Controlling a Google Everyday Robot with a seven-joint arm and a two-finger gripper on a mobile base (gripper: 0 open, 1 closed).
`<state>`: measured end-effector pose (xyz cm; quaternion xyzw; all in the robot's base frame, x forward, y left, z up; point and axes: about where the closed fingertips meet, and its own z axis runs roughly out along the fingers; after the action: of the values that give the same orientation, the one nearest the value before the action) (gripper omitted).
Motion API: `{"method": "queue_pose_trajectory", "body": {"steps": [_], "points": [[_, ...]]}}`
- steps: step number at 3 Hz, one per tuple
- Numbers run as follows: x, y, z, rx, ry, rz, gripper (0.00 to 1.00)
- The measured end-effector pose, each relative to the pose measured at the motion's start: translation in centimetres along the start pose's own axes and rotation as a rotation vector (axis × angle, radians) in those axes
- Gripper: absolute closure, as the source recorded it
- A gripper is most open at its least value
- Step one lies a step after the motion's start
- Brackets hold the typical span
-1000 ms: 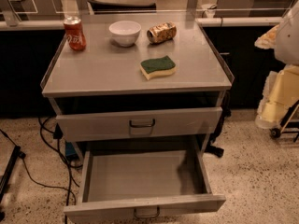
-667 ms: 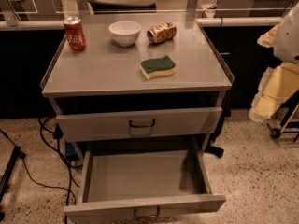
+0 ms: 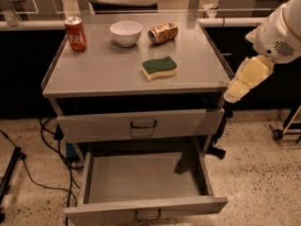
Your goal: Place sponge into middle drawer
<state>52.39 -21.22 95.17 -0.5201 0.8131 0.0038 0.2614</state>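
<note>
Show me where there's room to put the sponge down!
The open middle drawer is all bare. The cabinet top is free front-left, between the red can and sponge. Crowded at the back: bowl, gold can. The gripper hangs off the right edge.

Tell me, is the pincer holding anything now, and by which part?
Nothing is held. The pincer is off the right edge of the cabinet top, touching nothing; the sponge lies free on that top.
</note>
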Motion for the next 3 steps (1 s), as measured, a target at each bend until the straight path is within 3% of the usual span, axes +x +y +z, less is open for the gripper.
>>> {"method": "queue_pose_trajectory", "body": {"steps": [2,3], "points": [[-7.0,-4.7,6.7,0.035,-0.110,0.008,0.00],[-9.1,-6.2,9.6,0.070,-0.099,0.077,0.00]]}}
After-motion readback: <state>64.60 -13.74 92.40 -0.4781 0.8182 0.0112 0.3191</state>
